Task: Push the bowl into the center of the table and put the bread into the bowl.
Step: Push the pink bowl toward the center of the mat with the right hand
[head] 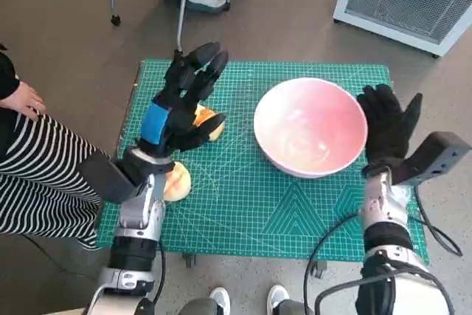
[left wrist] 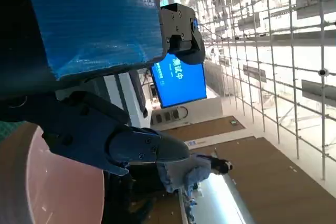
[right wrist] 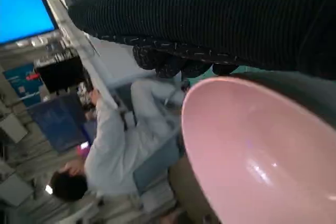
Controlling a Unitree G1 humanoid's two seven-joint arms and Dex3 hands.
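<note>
Item: wide, shallow pink bowl [head: 310, 126], glossy inside, set on the green gridded cutting mat [head: 251, 204] covering the bench; placed right of the mat's middle, nearer the far edge; nothing is seen inside it

Item: two rounded orange-brown pieces of bread; one [head: 209, 122] lies on the mat left of the bowl, partly hidden under the left robot hand; the other [head: 177, 181] lies nearer the mat's near left edge, beside the left forearm

Item: left robot hand [head: 184, 97], black with blue tape over its back; held above the farther bread with fingers spread apart, nothing gripped; whether any finger touches the bread cannot be told

Item: right robot hand [head: 387, 123], in a black knitted glove; held upright and flat, fingers extended, just beside the bowl's right rim; contact is suggested in the right wrist view, where glove and rim meet, but is not certain; nothing is held

Step in hand, as judged: the push of the bowl toward the centre, with the bread not yet picked up

Next move, as judged: a steady leftward press of the right palm low on the bowl's wall is called for, so that sliding and not tipping results; the left fingers must then be closed round the bread

Other: a person in a striped garment [head: 37, 175] at the left edge
</note>
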